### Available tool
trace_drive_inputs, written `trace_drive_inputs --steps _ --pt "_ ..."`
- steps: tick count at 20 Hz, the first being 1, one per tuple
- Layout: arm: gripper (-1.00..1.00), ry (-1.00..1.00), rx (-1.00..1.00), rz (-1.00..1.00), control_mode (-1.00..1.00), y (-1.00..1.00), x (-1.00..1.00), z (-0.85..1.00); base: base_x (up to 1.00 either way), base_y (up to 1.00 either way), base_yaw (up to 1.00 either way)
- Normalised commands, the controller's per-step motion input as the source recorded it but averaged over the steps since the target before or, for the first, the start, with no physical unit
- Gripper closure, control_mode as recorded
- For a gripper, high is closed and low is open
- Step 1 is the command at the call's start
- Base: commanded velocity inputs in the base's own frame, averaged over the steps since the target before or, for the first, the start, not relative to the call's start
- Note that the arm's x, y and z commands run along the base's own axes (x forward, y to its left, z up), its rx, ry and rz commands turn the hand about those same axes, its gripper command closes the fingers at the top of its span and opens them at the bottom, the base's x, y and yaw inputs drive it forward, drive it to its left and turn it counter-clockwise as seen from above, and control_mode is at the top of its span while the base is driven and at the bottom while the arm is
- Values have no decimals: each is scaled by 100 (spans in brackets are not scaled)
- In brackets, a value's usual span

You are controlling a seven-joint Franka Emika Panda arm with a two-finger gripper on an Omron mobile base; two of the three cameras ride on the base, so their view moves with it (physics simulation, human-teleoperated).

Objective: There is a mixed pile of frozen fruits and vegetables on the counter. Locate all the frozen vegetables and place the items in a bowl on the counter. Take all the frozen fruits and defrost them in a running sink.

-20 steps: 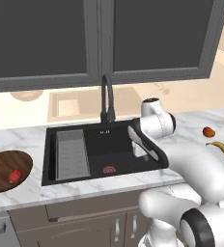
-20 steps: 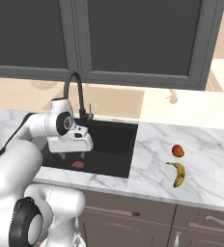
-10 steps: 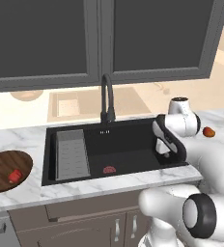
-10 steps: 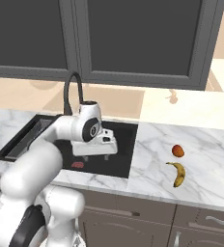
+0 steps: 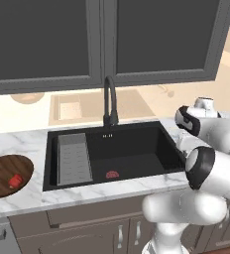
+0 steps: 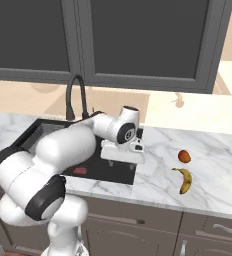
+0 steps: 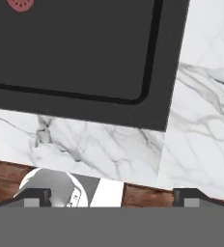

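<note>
In the right base view the hand (image 6: 122, 156) sits just right of centre, over the right rim of the sink (image 6: 53, 150), jaws spread wide and holding nothing. The orange-red fruit (image 6: 184, 156) and the banana (image 6: 184, 180) lie on the desk (image 6: 218, 175) toward the right of the frame, well apart from the hand. The banana's long axis runs roughly top to bottom in the picture. In the left base view the wooden bowl (image 5: 0, 171) at far left holds a red chunk (image 5: 15, 180)
</note>
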Motion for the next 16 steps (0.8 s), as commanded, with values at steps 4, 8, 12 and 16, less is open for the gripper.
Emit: trace_drive_inputs --steps 4,8,12,16 --pt "-100 16 11 -10 -100 -58 43 0 0 0 0" --pt "-100 3 11 -15 -100 -57 33 -18 0 0 0" --pt "-100 0 1 -6 -100 -42 6 -7 0 0 0" --pt "-100 1 0 -2 -100 -47 5 0 0 0 0"
